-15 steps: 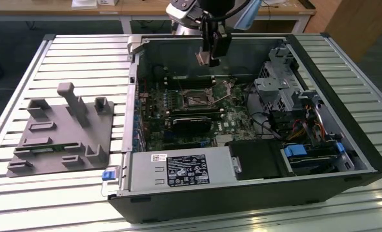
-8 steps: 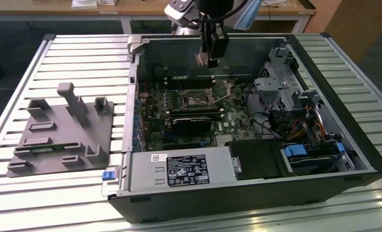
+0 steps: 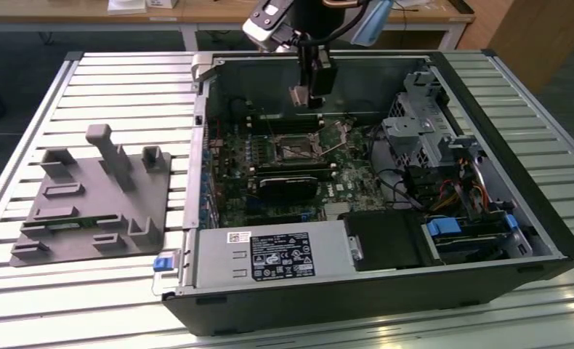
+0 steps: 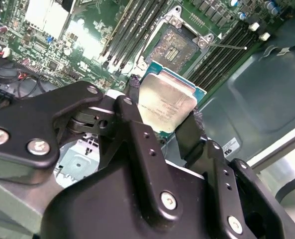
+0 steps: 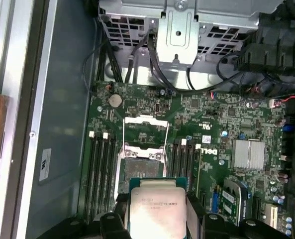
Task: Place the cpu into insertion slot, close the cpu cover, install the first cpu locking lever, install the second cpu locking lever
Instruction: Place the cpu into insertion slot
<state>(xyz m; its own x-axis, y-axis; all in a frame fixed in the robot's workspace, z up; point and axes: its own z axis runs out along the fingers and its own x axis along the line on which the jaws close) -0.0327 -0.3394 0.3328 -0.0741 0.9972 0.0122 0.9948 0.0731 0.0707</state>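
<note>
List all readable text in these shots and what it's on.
Only the "DELL" logo here can be quoted with confidence.
cpu lid: printed lines, too small to read.
power supply label: dense print and symbols, too small to read.
case sticker: blurred.
board: white "DELL" logo; other silk-screen markings too small to read.

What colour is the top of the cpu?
The cpu has a pale silvery-beige metal top, best seen in the second wrist view.
</note>
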